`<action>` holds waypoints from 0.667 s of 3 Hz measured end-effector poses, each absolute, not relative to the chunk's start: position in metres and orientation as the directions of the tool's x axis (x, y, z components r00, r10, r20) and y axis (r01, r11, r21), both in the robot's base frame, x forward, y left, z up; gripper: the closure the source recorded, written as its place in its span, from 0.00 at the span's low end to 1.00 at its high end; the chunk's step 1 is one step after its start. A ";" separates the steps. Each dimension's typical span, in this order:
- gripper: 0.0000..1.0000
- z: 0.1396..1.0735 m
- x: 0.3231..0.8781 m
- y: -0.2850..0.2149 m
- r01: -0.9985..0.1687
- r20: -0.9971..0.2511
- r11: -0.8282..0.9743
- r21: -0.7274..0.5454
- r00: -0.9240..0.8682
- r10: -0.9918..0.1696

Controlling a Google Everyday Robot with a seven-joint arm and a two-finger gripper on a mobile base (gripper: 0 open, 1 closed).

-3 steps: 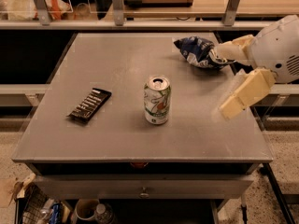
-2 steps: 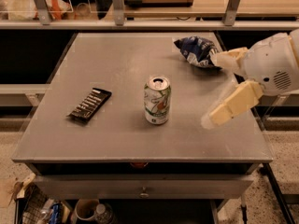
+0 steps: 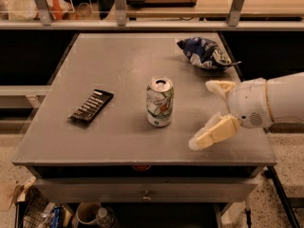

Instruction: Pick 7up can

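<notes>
The 7up can (image 3: 160, 102) stands upright near the middle of the grey table (image 3: 118, 70), white and green with a red mark and a silver top. My gripper (image 3: 206, 113) comes in from the right, above the table's right side, a short way right of the can. Its two cream fingers are spread apart, one finger (image 3: 219, 87) farther back and the other (image 3: 211, 134) nearer the front edge. It is open and holds nothing.
A blue-and-white chip bag (image 3: 203, 52) lies at the back right of the table. A flat black bar with white print (image 3: 91, 106) lies at the left. Shelving with rails runs behind the table. A drawer and clutter sit below the front edge.
My gripper has moved left and toward the front of the table, closer to the can and away from the chip bag. The can, bag and bar have not moved.
</notes>
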State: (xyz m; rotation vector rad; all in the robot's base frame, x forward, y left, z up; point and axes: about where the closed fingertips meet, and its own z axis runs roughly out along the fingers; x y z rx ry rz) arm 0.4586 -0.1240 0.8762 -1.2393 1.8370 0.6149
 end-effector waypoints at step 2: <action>0.00 0.850 0.472 -0.101 -0.915 -0.872 0.398 -0.062 -0.145 -0.468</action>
